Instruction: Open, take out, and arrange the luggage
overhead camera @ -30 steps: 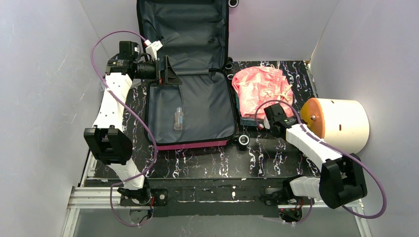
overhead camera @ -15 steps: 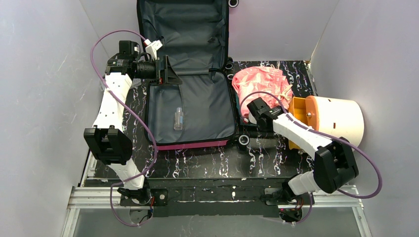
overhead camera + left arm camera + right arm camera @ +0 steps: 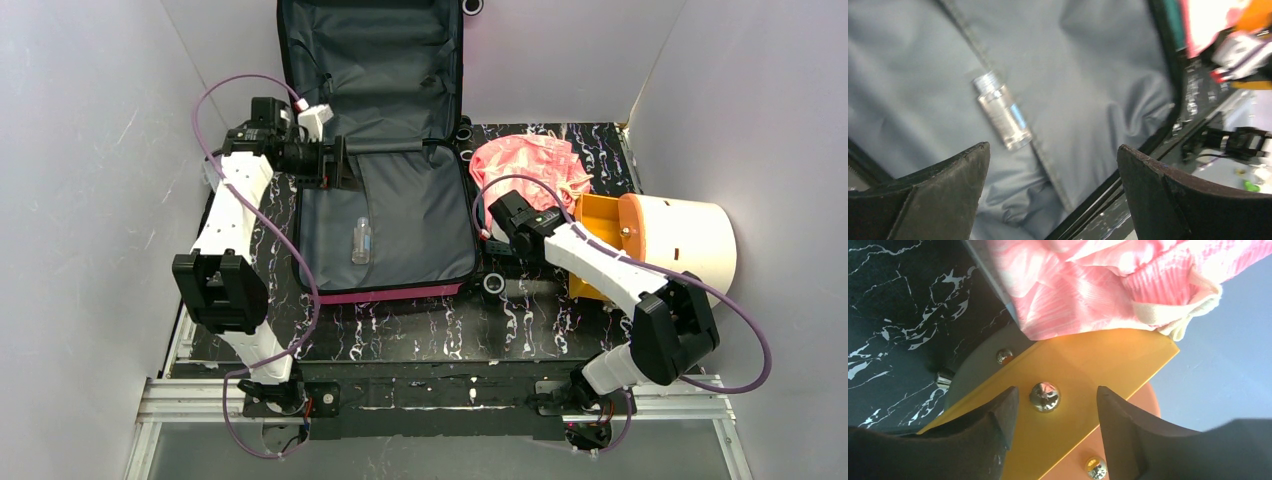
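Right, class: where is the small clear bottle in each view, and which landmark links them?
Top external: the small clear bottle lies on the luggage lining, left of centre.
Left wrist: the small clear bottle, upper left, on that lining.
Right wrist: not in it.
Shared landmark: the pink cloth, right of the luggage; top of right wrist view.

Overhead view looks down, wrist views close, left shares luggage [image 3: 410, 215]

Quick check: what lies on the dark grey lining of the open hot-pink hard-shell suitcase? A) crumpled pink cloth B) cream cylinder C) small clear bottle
C: the small clear bottle lies on the hot-pink hard-shell suitcase lining, while the crumpled pink cloth sits outside it, to its right.
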